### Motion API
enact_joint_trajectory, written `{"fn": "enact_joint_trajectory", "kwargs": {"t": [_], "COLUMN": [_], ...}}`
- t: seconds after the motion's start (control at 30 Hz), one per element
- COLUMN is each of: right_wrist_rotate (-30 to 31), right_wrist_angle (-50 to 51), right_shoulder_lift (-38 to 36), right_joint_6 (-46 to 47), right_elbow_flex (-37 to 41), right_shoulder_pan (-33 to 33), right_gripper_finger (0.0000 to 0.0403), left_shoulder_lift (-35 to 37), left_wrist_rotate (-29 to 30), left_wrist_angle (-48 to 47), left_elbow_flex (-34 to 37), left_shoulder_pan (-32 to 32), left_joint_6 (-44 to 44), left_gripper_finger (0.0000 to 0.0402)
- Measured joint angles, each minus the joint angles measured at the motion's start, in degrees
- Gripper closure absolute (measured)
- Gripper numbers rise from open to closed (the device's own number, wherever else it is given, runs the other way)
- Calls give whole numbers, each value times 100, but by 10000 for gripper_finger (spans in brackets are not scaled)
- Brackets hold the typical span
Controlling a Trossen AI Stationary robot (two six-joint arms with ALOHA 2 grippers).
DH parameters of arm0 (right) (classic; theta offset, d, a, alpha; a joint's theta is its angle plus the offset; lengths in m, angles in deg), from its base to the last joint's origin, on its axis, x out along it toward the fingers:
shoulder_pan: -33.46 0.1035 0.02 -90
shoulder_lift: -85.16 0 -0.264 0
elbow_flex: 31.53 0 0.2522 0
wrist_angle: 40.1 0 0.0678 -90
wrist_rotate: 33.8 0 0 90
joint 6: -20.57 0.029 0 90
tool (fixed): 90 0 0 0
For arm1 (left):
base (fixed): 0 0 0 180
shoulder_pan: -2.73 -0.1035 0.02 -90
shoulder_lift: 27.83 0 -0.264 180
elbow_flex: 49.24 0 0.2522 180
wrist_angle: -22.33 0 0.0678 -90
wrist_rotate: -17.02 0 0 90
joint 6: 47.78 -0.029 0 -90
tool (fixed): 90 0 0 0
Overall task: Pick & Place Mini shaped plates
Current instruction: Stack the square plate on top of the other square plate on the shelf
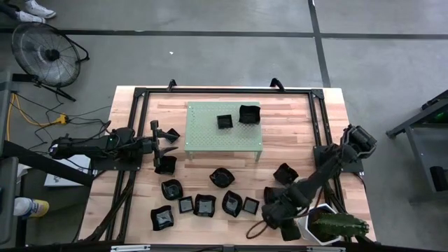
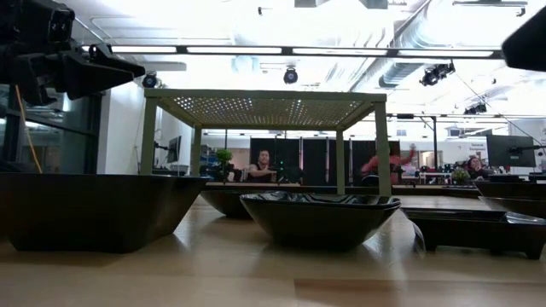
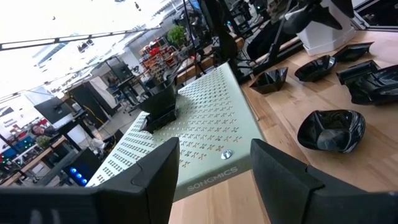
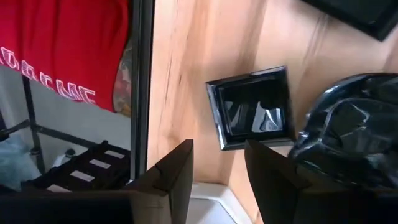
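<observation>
Lying just beyond right hand point(image 4: 217, 168): small square plate point(image 4: 252, 109), seemingly untouched.

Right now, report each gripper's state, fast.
Left gripper: open, holding nothing, facing the pale green perforated metal shelf.
Right gripper: open, empty, beside a small glossy black square plate.

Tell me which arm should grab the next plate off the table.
Right, probably. The right gripper hangs open just above a small square plate in the front row. The left gripper, also open, faces the green riser shelf with nothing between its jaws.
</observation>
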Motion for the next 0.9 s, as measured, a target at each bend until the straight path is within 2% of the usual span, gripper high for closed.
{"fn": "enact_joint_trajectory", "kwargs": {"t": [0.27,0.47,0.9], "right_wrist_rotate": [491,522,987], "right_wrist_angle": [-883,-1036,-1128], "right_shoulder_lift": [74,327,675], "right_joint_6": [102,102,-39], "right_elbow_flex": [488,497,497], "right_shoulder_pan": [334,549,669], "right_gripper_finger": [263,263,263], "left_shoulder_lift": [-2,0,0], "left_wrist_rotate": [0,1,2], "left_wrist_angle": [0,0,0], "left_elbow_flex": [1,1,2], "left_shoulder_pan": [0,-1,-2], "left_joint_6": [-1,0,0], "left_gripper_finger": [208,208,208]}}
